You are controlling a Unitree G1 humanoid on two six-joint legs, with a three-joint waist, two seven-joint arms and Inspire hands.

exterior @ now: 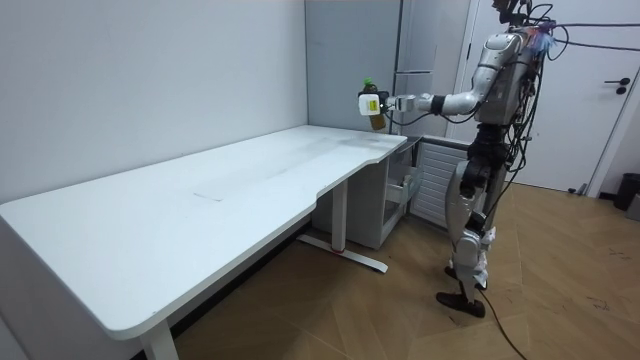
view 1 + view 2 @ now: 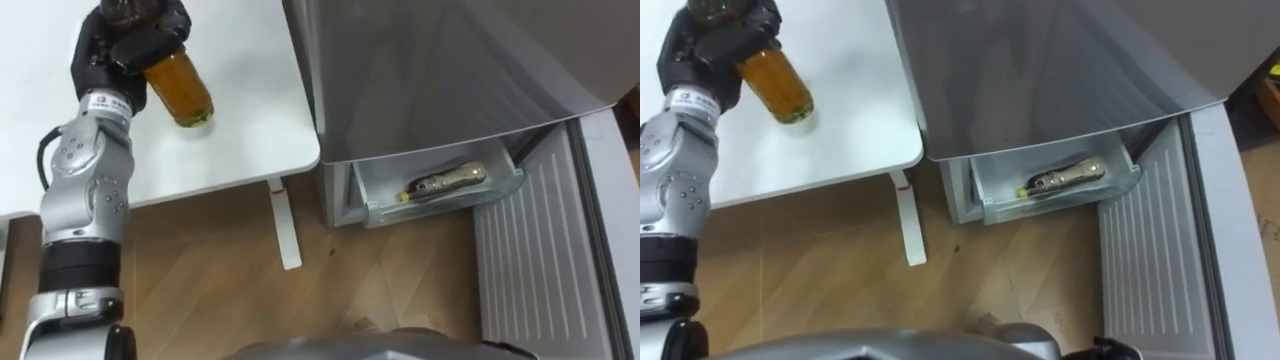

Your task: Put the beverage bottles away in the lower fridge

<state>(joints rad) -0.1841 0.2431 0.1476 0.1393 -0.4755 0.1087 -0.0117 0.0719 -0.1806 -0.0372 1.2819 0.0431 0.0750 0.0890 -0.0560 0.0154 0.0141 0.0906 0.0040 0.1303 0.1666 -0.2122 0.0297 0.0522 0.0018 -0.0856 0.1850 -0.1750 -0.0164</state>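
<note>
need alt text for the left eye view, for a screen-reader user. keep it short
The robot's left hand is curled round an amber drink bottle over the white table. To the right, the grey fridge has its lower drawer open, with a second bottle lying on its side inside.

Amber bottle point(image 2: 180, 88): neck end cut off at the far picture edge; upper body covered by left hand point(image 2: 125, 45).
Drawer point(image 2: 440, 208): far part hidden under grey fridge point(image 2: 430, 70).
Drawer's bottle point(image 2: 445, 182): details too small to tell.
</note>
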